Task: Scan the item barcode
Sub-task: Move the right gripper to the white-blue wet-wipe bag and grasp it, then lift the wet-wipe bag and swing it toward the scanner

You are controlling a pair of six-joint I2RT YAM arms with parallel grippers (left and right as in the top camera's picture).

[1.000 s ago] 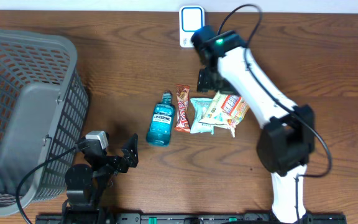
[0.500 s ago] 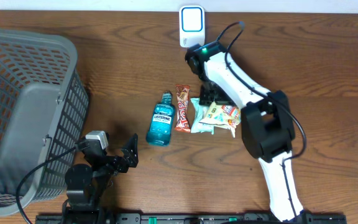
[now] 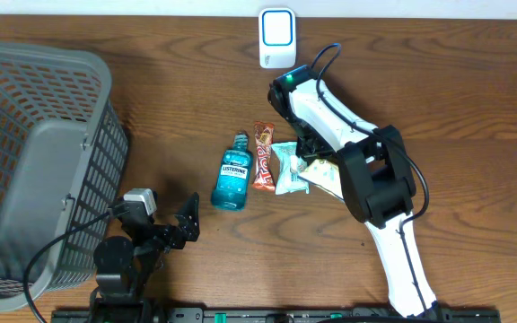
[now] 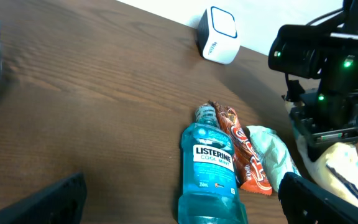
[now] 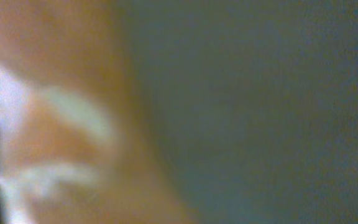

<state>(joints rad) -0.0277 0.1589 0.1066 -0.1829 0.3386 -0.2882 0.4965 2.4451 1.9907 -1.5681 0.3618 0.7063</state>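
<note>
On the blue bottle (image 4: 207,169) I can read "LISTERINE COOL MINT", and the white scanner (image 3: 277,38) stands at 12 o'clock of the table (image 3: 178,108). From the overhead view I see the right gripper (image 3: 308,157) down on the snack packets (image 3: 317,170), at 3 o'clock of the bottle, its fingers closed, but I cannot tell what they pinch. The right wrist view is only an orange and grey blur, while the left wrist view shows the left gripper (image 4: 179,199) with 2 fingers wide apart, holding nothing.

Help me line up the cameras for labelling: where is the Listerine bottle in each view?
Overhead: Listerine bottle lies near table centre, left of the orange snack bar.
Left wrist: bottle at bottom centre, cap pointing away.
Right wrist: not in it; only a blur.
Shared landmark: the white scanner beyond the bottle.
</note>
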